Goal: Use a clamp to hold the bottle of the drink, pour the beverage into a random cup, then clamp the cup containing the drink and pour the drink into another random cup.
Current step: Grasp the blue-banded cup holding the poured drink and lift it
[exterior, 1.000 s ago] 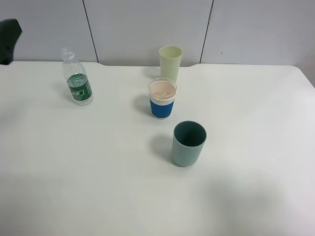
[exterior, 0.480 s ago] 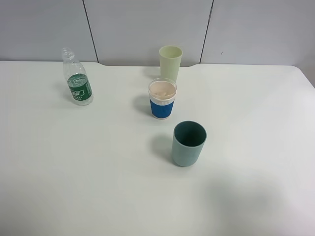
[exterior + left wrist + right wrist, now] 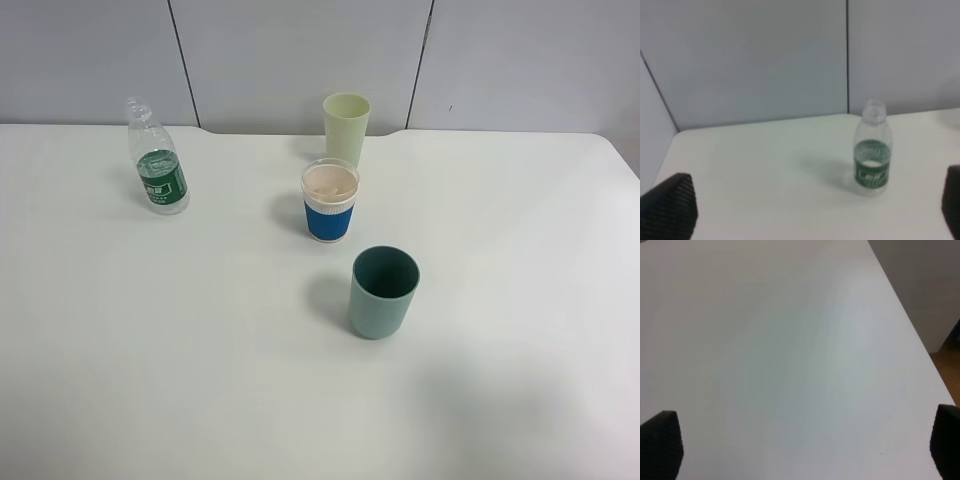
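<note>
The bottle [image 3: 157,158] stands upright and uncapped at the table's back left, clear with a green label. The blue-sleeved paper cup [image 3: 330,200] stands near the middle, its inside pale beige. In front of it and slightly right is the teal tumbler [image 3: 383,292]. Neither clamp shows in the exterior high view. In the left wrist view my left gripper [image 3: 810,210] is open, its dark fingertips [image 3: 667,207] wide apart, and the bottle [image 3: 872,150] stands some way ahead of it, untouched. My right gripper [image 3: 802,445] is open over bare table with nothing between its fingers.
A pale yellow-green cup [image 3: 346,125] stands upright behind the blue-sleeved cup, close to the grey wall panels. The white table [image 3: 150,350] spreads wide around the cups. In the right wrist view the table's edge [image 3: 920,340] runs diagonally, with floor beyond.
A dark shape at the far left edge of the exterior high view one second ago has left the picture. The bottle and the cups have not moved.
</note>
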Robot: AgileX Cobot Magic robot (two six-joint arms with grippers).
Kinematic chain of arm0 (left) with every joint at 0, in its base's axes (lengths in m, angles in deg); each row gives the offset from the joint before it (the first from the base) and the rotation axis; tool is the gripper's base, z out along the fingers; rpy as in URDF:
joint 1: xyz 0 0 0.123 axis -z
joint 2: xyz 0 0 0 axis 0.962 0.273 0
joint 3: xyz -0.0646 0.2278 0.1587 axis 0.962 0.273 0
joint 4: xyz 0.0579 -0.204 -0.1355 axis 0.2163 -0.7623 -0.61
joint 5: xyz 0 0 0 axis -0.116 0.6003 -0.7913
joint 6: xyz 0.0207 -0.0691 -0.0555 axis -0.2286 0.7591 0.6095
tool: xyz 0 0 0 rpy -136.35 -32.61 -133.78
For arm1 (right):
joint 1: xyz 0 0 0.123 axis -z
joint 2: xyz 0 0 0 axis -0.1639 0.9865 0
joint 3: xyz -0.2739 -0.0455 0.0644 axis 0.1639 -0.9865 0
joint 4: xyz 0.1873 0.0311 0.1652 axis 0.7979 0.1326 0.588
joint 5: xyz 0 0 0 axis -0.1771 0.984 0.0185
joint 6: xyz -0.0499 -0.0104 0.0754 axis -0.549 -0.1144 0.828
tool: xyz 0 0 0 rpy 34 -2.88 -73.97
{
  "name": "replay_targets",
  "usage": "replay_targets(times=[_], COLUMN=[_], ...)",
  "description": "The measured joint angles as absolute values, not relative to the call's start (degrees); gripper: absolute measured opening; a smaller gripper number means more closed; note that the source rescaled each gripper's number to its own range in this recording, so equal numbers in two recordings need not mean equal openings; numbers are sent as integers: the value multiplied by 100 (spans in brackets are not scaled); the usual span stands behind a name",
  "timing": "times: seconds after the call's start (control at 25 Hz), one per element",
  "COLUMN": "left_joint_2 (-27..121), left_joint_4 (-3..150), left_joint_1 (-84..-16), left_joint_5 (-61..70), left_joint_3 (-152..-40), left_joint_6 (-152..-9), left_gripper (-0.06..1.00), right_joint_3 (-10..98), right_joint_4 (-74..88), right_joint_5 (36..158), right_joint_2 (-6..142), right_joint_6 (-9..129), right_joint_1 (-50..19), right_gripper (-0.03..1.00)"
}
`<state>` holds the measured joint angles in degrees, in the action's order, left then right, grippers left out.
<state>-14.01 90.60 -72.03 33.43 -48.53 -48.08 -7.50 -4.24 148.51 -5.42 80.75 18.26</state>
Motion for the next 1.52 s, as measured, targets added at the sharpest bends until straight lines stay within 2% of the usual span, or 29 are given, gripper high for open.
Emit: replay_targets(times=[0.2, 0.72, 1.52], left_joint_2=[-1988, -2641, -2641], left_joint_4=[9002, 8806, 8858], left_joint_1=[-7538, -7548, -7236], left_joint_5=[4275, 6036, 6065], left_joint_3=[-4857, -4556, -4543], left_joint_6=[-4821, -4735, -4582], left_gripper=[99, 99, 100], right_joint_3=[-750, -750, -750], right_joint_4=[-424, -424, -424], right_joint_5=[14851, 14851, 14851], right_joint_2=[-542, -542, -542], right_joint_6=[8075, 8075, 8075], right_joint_1=[1826, 1826, 1826], right_gripper=[99, 99, 99])
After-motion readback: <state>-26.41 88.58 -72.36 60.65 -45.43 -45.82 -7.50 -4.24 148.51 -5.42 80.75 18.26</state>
